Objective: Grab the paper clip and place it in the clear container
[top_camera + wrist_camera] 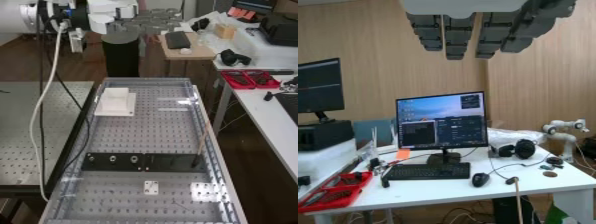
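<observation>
High view, left to right. One perforated side table, grey, dark-edged. One white arm, with a pale cable hanging from it. One black strip, laid across the perforated counter, three round fittings at its left part. One white block on a square base, farther up the counter. One hand, raised above the counter's far end, fingers straight and slightly apart. One small white plate, between the strip and the near end. One thin, faint item, just beside that plate, possibly the paper clip; too small to tell. One slender wooden stick, upright and tilted, lower end at the strip. Red trays, on a white desk.
</observation>
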{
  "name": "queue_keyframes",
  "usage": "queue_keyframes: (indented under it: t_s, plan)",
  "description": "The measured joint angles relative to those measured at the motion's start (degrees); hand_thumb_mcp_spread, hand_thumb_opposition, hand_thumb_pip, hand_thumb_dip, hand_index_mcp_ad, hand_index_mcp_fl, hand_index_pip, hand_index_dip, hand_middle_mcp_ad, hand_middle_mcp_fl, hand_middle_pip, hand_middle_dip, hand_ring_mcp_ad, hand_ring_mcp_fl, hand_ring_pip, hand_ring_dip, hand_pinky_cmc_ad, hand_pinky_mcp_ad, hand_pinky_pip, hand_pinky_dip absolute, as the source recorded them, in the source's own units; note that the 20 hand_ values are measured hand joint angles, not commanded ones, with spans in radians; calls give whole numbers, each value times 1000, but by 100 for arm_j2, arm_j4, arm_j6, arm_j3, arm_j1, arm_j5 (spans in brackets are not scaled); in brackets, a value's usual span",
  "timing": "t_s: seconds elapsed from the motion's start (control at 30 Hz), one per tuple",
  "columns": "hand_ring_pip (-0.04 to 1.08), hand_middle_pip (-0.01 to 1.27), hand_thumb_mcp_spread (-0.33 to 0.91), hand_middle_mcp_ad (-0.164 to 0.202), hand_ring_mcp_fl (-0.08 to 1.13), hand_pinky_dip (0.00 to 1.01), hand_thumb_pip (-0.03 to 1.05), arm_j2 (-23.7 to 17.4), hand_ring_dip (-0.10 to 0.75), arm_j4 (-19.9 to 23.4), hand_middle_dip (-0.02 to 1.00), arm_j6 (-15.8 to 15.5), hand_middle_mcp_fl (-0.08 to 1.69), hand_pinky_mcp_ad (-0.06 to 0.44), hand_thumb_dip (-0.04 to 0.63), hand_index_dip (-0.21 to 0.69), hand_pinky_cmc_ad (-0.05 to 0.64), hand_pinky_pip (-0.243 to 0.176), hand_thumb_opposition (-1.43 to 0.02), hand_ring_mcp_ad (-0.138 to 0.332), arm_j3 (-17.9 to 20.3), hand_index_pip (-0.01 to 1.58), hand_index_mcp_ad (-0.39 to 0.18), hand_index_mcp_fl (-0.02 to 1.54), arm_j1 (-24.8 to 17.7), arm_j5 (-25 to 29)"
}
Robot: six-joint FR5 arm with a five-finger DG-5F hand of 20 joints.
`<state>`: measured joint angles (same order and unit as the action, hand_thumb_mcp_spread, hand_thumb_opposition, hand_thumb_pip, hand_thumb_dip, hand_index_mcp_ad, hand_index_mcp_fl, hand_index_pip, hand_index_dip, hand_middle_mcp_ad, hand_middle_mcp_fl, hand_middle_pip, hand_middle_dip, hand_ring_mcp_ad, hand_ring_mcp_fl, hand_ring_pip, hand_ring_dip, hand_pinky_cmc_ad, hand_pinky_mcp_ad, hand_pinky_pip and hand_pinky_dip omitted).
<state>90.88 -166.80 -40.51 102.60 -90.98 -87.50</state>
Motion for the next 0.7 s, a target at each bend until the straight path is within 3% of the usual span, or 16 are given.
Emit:
queue_keyframes:
  t_s: [0.13, 0.27, 0.37, 0.47, 0.7]
  plan:
    - [17, 17, -7, -3, 14, 17, 12, 43, 16, 161, 44, -89, 33, 31, 0, 16, 45, -10, 0, 61, 153, 0, -5, 10, -73, 204]
    - [47, 87, 297, -38, 16, 98, 510, 109, 35, 289, 98, -118, 161, 70, 126, 3, 61, -10, -305, 54, 307, 16, -37, 9, -141, 467]
    - [70, 101, 374, -52, 17, 166, 501, 148, 75, 370, 202, -169, 204, 113, 190, -24, 145, -10, -508, 52, 407, 37, -59, 5, -184, 652]
    - [101, 110, 386, -56, 16, 194, 552, 176, 103, 460, 251, -181, 237, 164, 215, -42, 195, -10, -609, 52, 505, 51, -68, 9, -221, 828]
    - [99, 117, 405, -54, 31, 202, 592, 278, 115, 747, 353, -273, 312, 213, 244, -51, 260, -10, -719, 66, 760, 56, -68, 3, -306, 1220]
